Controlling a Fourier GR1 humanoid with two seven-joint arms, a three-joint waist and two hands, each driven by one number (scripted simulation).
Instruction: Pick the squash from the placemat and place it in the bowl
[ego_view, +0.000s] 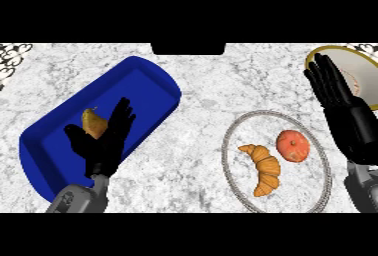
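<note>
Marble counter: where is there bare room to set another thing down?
The widest bare patch of white marble counter lies between the blue rectangular tray and the grey-rimmed round placemat, running up to the far edge. It is crowded at the right, where the open right hand hangs over the gold-rimmed bowl beside the placemat.

A pear (91, 122) lies in the tray (148, 85) at left, the squash and a croissant (266, 167) on the placemat (240, 176) at right, the bowl (362, 62) behind.

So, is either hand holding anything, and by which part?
Nothing held. Left hand open over the pear, not closed on it; right hand open.
</note>
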